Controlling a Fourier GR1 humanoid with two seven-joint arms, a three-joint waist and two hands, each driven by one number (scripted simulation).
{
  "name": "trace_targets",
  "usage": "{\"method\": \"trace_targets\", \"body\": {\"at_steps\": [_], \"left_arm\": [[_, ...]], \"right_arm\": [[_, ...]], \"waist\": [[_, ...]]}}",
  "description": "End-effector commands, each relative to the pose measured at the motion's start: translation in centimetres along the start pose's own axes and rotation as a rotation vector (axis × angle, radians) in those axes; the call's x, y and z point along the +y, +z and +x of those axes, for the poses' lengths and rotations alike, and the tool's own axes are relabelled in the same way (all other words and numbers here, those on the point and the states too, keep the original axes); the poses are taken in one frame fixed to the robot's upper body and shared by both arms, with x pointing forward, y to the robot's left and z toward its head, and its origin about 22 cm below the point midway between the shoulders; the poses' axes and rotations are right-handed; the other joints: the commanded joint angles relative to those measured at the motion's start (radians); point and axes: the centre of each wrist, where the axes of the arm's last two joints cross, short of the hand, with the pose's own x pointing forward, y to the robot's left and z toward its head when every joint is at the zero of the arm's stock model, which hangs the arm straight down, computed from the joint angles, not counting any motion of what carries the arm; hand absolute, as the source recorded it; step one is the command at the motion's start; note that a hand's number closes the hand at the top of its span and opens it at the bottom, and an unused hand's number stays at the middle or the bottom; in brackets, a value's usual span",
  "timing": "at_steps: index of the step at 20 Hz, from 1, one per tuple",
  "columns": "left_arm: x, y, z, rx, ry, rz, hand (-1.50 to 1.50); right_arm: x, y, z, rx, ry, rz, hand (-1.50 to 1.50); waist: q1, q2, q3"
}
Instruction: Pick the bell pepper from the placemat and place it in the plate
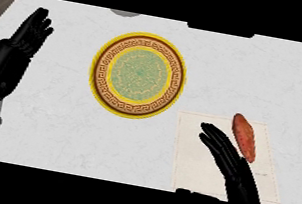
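A long, reddish-orange bell pepper (244, 136) lies on a pale placemat (197, 158) at the lower right of the white counter. My right hand (227, 158) is over the placemat just left of the pepper, fingers straight and open, close to it but not curled round it. A round plate (103, 67) with a yellow rim, brown key-pattern band and green centre sits in the middle of the counter, nothing on it. My left hand (26, 39) rests open at the left edge, fingers up.
A grey object (126, 14) and a dark object (219, 30) are partly cut off at the counter's far edge. Wooden floor shows past the counter's left and right sides.
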Motion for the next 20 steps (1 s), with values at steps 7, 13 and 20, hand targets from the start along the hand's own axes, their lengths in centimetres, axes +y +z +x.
{"method": "trace_targets", "body": {"at_steps": [7, 13, 20], "left_arm": [[0.9, 0.2, -0.5, 0.002, -0.019, 0.009, 0.00], [1.0, 0.1, -0.5, 0.003, 0.005, -0.026, 0.00], [-1.3, 0.4, -0.1, -0.009, 0.001, -0.008, 0.00]], "right_arm": [[-7.0, 0.2, 1.8, 0.386, 0.493, 0.317, -1.50], [-7.3, -1.7, 6.0, 0.570, 0.619, 0.527, -1.50], [-4.6, -4.5, 5.7, 0.656, 0.681, 0.532, -1.50]], "waist": [[-0.012, -0.003, -0.008], [0.009, 0.003, -0.003], [0.013, 0.005, 0.002]]}}
